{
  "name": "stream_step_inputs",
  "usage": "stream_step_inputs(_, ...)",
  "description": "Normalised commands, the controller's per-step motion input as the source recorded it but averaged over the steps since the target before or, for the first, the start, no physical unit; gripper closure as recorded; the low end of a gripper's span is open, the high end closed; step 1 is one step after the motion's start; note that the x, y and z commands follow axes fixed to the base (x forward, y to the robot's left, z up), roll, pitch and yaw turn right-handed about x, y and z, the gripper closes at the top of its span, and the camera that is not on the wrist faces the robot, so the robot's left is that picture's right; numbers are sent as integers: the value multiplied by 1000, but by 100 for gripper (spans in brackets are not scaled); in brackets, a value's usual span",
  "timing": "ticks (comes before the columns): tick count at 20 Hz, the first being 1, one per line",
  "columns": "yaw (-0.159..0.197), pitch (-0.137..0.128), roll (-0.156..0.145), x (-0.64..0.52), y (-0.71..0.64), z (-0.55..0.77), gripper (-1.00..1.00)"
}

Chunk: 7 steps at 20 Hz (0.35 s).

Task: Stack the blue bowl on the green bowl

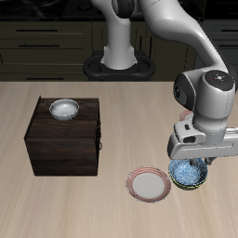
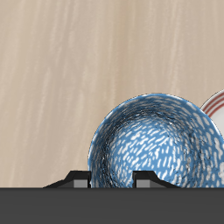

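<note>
The blue bowl [image 1: 189,171] with its blue-and-white speckled glaze is near the table's front edge, beside a pink-rimmed plate. It fills much of the wrist view [image 2: 162,144]. My gripper [image 1: 191,164] is right above it, one finger outside the rim and one inside, not shut on the rim [image 2: 112,180]. A thin yellow-green edge of the green bowl [image 1: 189,186] shows just under the blue bowl, which is in or directly over it. The green bowl is hidden in the wrist view.
A pink-rimmed plate [image 1: 149,184] lies beside the bowls, and its edge shows in the wrist view [image 2: 215,103]. A dark wooden cabinet [image 1: 65,141] stands farther off with a small white-grey bowl [image 1: 63,109] on top.
</note>
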Motion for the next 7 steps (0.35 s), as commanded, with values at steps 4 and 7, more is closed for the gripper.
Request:
stream_step_inputs(4,0,10,5,-50,-74,-33,-100)
stream_step_inputs(7,-12,-1,-10,-55,-122,10,-100)
